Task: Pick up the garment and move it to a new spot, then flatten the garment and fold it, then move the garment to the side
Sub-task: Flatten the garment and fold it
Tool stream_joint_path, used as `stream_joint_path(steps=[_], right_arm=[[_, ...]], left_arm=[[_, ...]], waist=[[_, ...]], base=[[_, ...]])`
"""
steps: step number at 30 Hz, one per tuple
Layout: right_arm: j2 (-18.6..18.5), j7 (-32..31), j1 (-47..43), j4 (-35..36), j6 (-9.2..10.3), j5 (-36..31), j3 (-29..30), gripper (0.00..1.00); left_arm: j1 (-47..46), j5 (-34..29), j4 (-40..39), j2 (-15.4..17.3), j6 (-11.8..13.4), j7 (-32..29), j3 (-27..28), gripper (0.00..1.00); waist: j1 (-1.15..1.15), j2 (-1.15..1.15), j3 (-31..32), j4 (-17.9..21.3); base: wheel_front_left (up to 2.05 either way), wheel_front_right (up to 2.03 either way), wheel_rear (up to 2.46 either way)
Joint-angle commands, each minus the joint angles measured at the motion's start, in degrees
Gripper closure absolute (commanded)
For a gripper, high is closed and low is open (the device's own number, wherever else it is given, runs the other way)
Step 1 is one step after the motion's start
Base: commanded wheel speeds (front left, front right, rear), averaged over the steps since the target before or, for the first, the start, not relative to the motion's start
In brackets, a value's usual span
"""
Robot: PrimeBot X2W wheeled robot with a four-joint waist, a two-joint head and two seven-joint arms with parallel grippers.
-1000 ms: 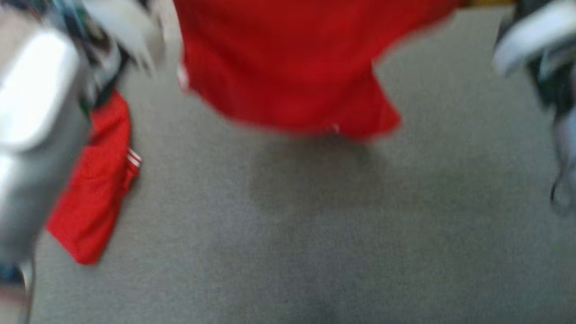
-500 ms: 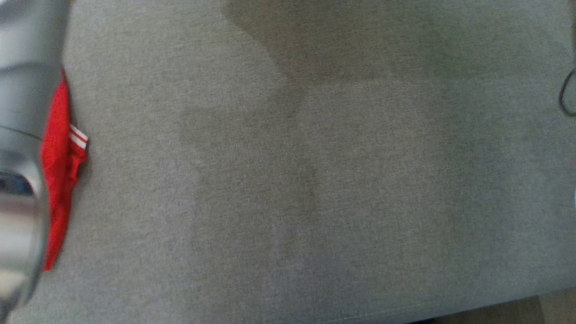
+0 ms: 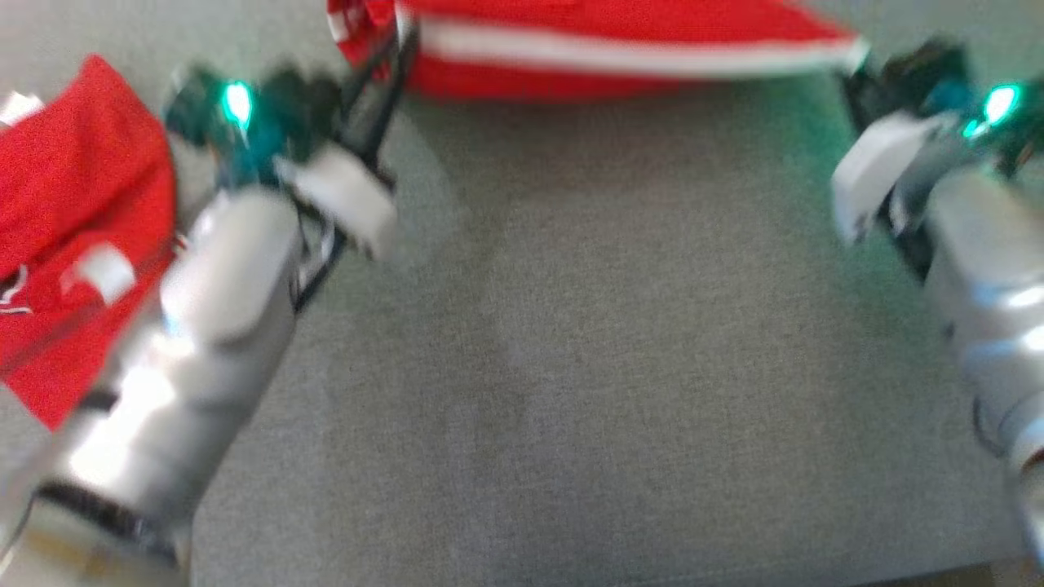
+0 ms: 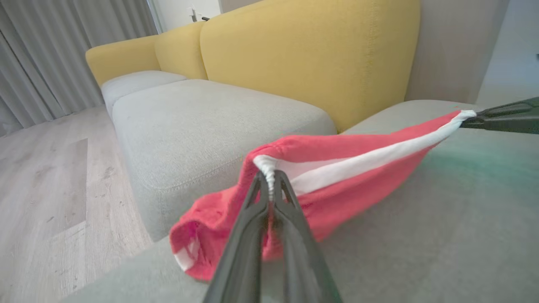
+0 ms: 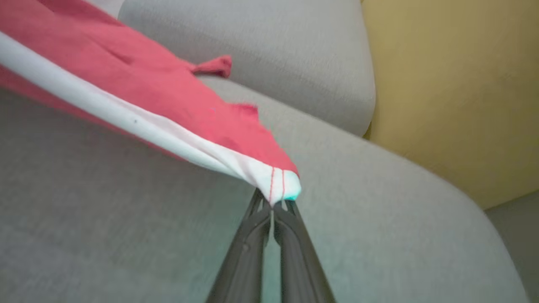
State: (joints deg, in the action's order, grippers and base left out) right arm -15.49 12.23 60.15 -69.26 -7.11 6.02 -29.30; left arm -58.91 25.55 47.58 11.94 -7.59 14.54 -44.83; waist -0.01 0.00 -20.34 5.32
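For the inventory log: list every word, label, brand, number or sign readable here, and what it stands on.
No text can be read.
Stretched red garment: plain white waistband, no lettering shows.
Second red garment, head view: small white marks, too blurred to read.

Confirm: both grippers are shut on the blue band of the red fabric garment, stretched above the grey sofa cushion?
The band is white, not blue; the left wrist view shows it. The left gripper and right gripper are shut on it, the red fabric garment stretched above the grey sofa cushion.
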Motion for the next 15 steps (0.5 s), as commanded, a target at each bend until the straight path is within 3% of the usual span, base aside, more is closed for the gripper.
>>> stream_joint_path(steps=[1, 5, 9, 15], right_arm=[[0.0, -1.7, -1.9, 1.1, -0.37, 3.6, -3.0, 1.00], [-3.5, -9.0, -7.4, 5.3, -0.37, 13.9, -12.9, 1.00], [-10.5, -17.4, -11.3, 14.0, -0.37, 25.6, -21.2, 1.00], [-21.0, -26.9, -15.4, 27.4, -0.37, 38.5, -29.4, 1.00]], left_arm=[[0.8, 0.8, -3.6, 3.4, 0.1, 0.4, 0.5, 1.00], [9.6, 2.3, -8.4, 6.4, 0.1, 0.4, -2.3, 1.00], [16.3, 2.9, -12.0, 8.3, 0.3, 0.4, -4.4, 1.00], [24.7, 3.1, -17.0, 9.1, 2.9, -0.1, -6.5, 1.00]], waist=[[0.01, 0.00, 2.9, -0.1], [0.01, 0.00, 6.6, -0.1], [0.01, 0.00, 10.1, -0.1], [0.01, 0.00, 15.5, -0.1]], base=[[0.00, 0.00, 0.00], [0.00, 0.00, 0.00], [0.00, 0.00, 0.00], [0.00, 0.00, 0.00]])
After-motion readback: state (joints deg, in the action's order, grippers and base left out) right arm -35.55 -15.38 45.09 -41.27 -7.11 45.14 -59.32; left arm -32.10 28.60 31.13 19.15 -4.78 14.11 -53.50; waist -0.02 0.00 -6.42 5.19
